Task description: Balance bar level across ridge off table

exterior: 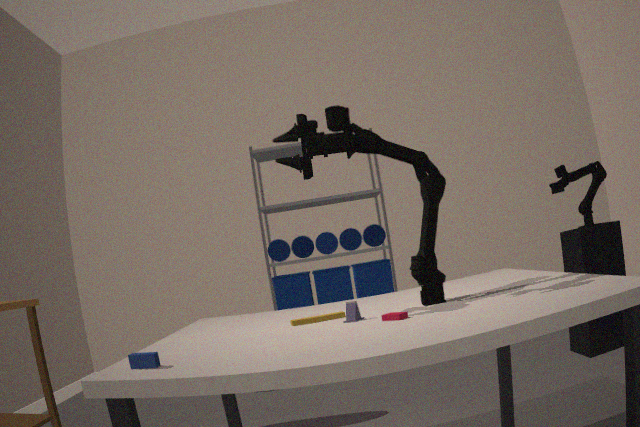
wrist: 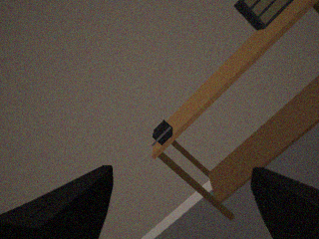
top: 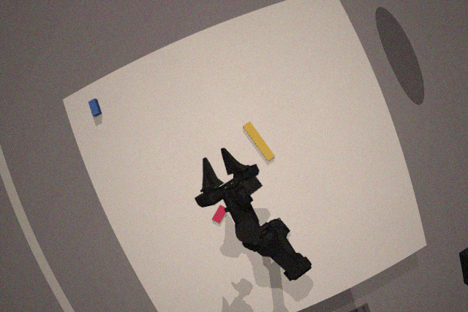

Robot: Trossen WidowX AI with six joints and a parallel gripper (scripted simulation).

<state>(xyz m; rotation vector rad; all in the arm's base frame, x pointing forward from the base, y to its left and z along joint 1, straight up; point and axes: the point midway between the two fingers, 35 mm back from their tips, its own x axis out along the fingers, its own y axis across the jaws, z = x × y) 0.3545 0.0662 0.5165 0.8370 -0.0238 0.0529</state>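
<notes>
The yellow bar (top: 258, 141) (exterior: 317, 319) lies flat on the table (top: 321, 74) (exterior: 248, 352). The ridge, a small lavender wedge (exterior: 352, 311), stands upright on the table near one end of the bar in the exterior view; the arm hides it in the top view. The bar is not on it. My gripper (top: 213, 153) (exterior: 275, 150) (wrist: 181, 175) is open and empty, high above the table, with its fingers pointing roughly level. Neither bar nor ridge shows in the wrist view.
A red block (top: 219, 214) (exterior: 394, 316) lies on the table near the ridge, beside the arm in the top view. A blue block (top: 94, 107) (exterior: 144, 360) sits near the far-left table corner. A shelf rack (exterior: 320, 201) stands behind the table.
</notes>
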